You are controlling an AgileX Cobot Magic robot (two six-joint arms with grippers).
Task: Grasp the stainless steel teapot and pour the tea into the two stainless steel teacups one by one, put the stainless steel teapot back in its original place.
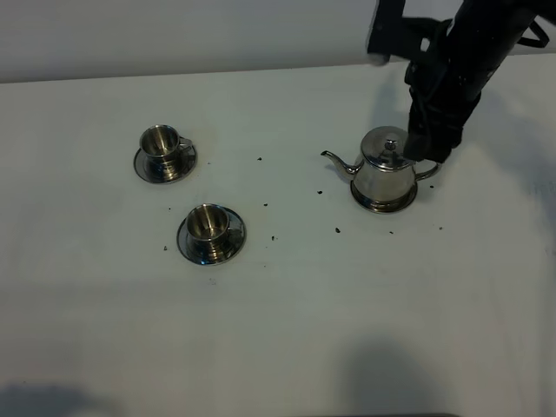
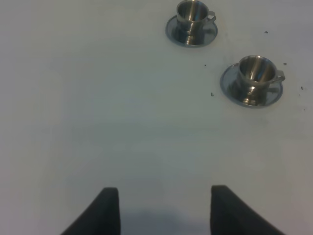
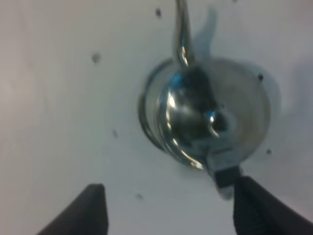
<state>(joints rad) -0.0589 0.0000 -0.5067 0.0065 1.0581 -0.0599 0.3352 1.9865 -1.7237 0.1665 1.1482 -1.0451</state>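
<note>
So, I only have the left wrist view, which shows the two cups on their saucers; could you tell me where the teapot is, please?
Observer: The stainless steel teapot stands upright on its round steel disc, on the right of the exterior high view, with its spout pointing to that view's left.
Operator: Thank you. Is the right gripper near it?
Observer: Yes, the right gripper hovers over the pot's handle side.
Operator: Is it gripping the handle?
Observer: No, its jaws stand wide open. The handle is close to one finger but not clamped.
</note>
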